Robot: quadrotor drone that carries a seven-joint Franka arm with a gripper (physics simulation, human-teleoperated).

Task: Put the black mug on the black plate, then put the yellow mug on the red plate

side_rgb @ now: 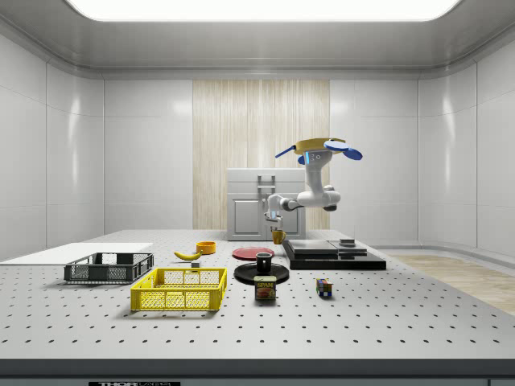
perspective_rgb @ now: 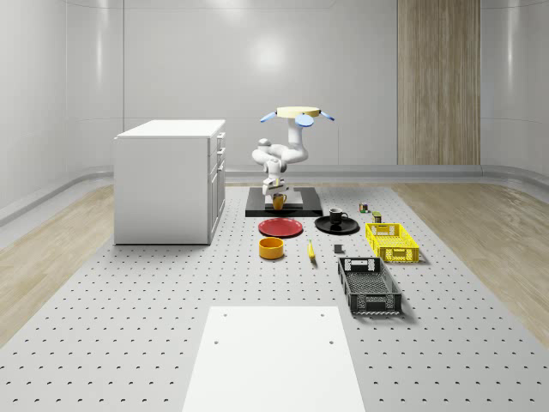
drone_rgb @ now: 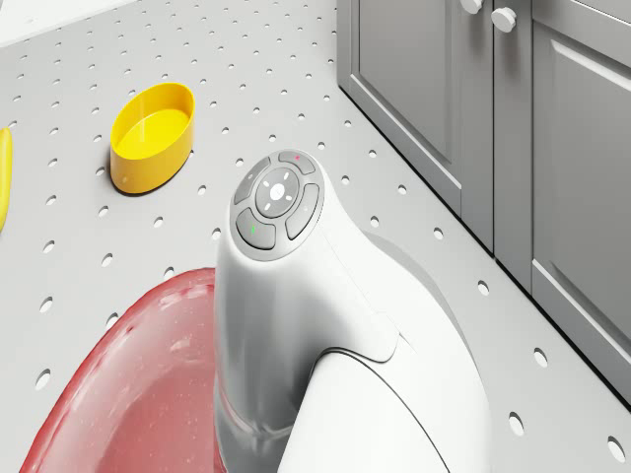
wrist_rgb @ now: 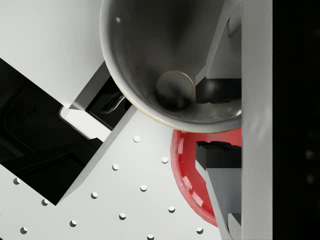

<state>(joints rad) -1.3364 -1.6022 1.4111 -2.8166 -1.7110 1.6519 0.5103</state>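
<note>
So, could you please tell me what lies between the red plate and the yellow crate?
In the whole-scene view, the black plate with the black mug on it lies between the red plate and the yellow crate.

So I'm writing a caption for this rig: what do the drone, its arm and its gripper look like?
The drone is a flat beige disc with blue rotor blades at its sides. Under it hangs a glossy white arm of rounded segments. In the drone view one arm joint carries a grey round button pad with small red and green marks. The gripper has a white body and dark fingers.
</note>
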